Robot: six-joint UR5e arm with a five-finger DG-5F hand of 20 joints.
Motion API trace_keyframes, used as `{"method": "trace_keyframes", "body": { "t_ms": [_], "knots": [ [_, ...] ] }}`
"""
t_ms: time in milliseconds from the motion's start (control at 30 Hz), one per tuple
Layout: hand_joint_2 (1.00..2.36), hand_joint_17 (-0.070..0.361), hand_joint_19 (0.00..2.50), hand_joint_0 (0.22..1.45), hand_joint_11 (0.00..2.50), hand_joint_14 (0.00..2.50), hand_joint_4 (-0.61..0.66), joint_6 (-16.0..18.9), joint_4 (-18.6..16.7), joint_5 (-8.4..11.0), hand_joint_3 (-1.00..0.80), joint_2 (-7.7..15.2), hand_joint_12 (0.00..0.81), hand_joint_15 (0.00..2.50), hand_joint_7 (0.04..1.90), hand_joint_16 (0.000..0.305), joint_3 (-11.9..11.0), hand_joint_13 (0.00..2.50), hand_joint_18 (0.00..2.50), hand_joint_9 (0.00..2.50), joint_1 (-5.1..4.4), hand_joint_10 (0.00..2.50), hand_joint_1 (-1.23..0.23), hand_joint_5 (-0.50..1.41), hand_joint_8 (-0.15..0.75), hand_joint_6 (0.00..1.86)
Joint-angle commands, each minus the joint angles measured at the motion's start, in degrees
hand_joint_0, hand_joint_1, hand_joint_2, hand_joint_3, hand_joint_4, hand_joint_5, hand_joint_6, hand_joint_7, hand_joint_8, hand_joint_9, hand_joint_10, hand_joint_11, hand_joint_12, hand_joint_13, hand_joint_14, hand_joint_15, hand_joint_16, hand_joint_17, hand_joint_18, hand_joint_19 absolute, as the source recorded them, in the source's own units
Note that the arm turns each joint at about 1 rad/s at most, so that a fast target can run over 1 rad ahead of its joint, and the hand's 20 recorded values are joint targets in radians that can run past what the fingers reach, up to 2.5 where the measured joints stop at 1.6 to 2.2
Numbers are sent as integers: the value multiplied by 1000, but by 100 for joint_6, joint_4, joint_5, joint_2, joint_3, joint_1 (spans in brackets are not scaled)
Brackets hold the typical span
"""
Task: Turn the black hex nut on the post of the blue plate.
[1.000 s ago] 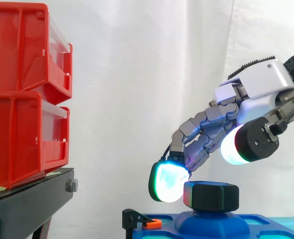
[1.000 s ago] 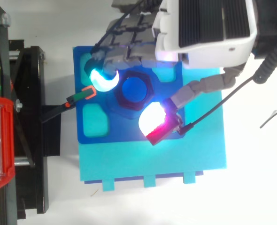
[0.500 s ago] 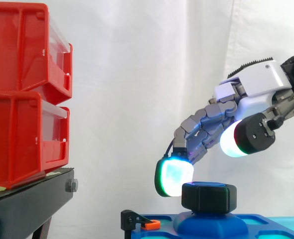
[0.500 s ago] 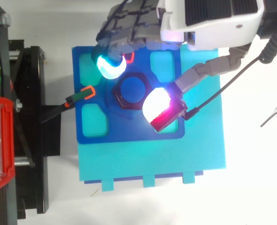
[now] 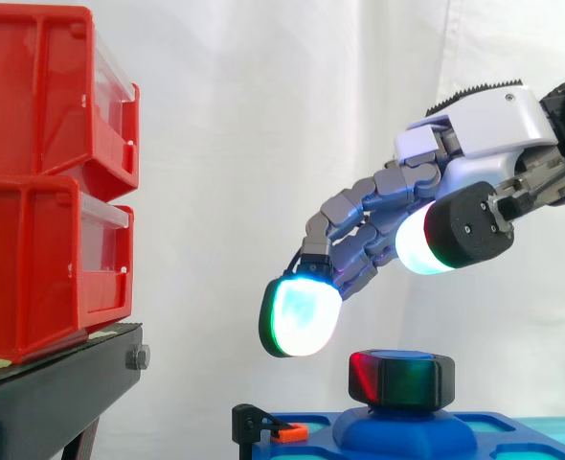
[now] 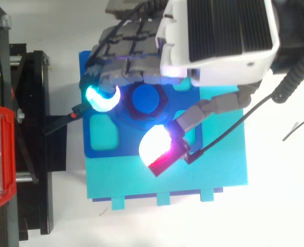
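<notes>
White curtain (image 5: 263, 115) backs stacked red bins (image 5: 43, 182) on a black stand (image 5: 62, 388) at left. From the right edge, the hand (image 5: 484, 125) hangs spread and empty, its fingertips (image 5: 300, 318) clear above the black hex nut (image 5: 402, 379) on the blue plate's (image 6: 123, 149) post (image 6: 145, 98). Seen from above, finger and thumb pads flank the nut.

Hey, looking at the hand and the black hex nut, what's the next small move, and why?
Probably lower the hand straight down until its pads flank the black hex nut. In the side view the hand hovers open above the nut, touching nothing, so it has no grip to turn it on the post of the blue plate.
</notes>
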State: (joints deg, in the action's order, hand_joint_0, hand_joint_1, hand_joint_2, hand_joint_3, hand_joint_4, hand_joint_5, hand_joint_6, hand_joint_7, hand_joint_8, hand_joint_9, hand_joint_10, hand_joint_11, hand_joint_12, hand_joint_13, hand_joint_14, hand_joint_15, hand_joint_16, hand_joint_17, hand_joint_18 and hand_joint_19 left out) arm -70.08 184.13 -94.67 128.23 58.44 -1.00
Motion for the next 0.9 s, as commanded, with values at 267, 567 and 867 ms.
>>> {"method": "trace_keyframes", "body": {
  "t_ms": [267, 567, 867],
  "knots": [
    [1000, 130, 165, 481, 0, 4, 205, 47, 62, 352, -500, 0, 381, 96, 784, 58, 1, 415, 139, 403, -304, 0, -447, -192, 259, 502],
    [1000, 130, 174, 481, 0, 3, 209, 65, 229, 326, -500, 0, 381, 93, 782, 58, 1, 417, 144, 409, -322, 0, -445, -191, 260, 503],
    [1000, 130, 180, 481, 0, 3, 205, 56, 422, 291, -500, -9, 382, 94, 780, 58, 1, 423, 153, 412, -216, 0, -445, -191, 260, 503]
  ]
}}
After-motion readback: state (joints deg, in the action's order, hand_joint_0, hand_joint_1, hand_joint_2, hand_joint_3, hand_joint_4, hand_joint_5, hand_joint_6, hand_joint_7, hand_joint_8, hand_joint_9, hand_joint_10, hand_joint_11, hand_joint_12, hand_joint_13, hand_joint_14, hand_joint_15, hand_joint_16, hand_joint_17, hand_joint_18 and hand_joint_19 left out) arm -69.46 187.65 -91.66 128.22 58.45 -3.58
